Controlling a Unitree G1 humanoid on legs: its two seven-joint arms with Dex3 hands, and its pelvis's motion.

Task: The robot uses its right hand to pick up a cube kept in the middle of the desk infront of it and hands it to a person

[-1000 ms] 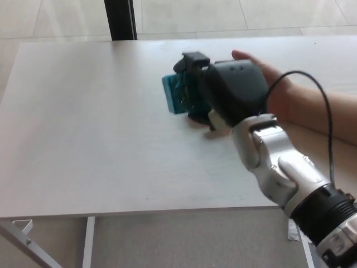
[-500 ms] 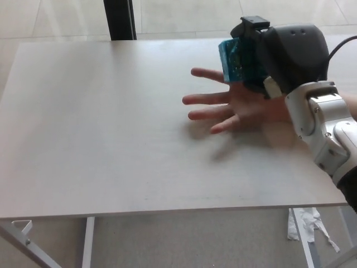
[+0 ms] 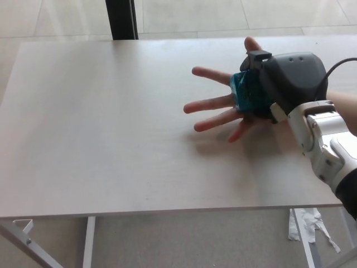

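Right hand [image 3: 273,84] is clamping the teal cube [image 3: 242,92] | cube is sitting right over the person's open palm [image 3: 223,109] | palm is hovering flat above the white surface [image 3: 100,128]

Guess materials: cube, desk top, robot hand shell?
Cube: likely translucent teal plastic, glossy with pale glints. Desk: matte pale laminate or wood-look board, faint grain; unsure which. Right hand shell: smooth dark grey plastic, soft sheen.
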